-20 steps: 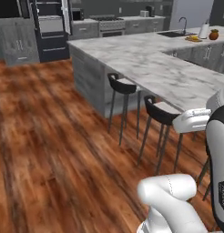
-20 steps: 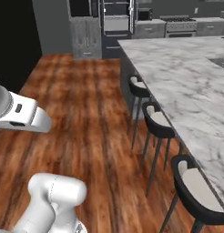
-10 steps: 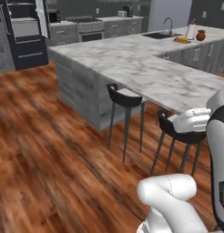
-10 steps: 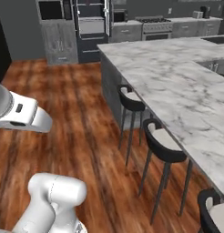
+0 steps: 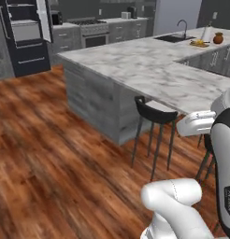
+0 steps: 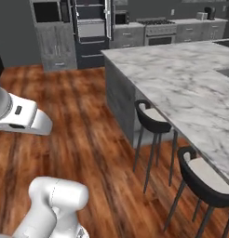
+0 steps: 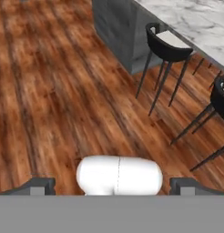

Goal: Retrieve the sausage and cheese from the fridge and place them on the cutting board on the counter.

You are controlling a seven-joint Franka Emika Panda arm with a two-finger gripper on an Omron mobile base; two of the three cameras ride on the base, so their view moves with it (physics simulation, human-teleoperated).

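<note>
No readable brands or labels from my end; there's small print on the arm's dark link in the left base view, too blurred to read.

Pincer (image 7: 112, 187): fingertips (image 7: 38, 185) sit far apart at the bottom corners of the hand view, so wide, holding nothing. It looks down at wood floor (image 7: 54, 100).

Worktop (image 5: 149, 70): the marble island runs from mid-frame to the right, with the black inset sink (image 5: 172, 38) and faucet at its far end. Something yellow and flat (image 5: 199, 44) lies just beside the sink with a small orange-brown jar next to it; too small to say if that is the cutting board. Sausage and cheese: cannot pick them out.

A tall black unit with an open door and pale shelves (image 6: 90, 28) stands at the back wall; probably the fridge, can't confirm. Stove (image 6: 157, 28) is to its right.

In the way: two black bar stools (image 6: 151, 123) tucked against the island's near edge, a second one (image 6: 205, 179) nearer me. Open floor is wide left of the island, clear up to the back wall.
</note>
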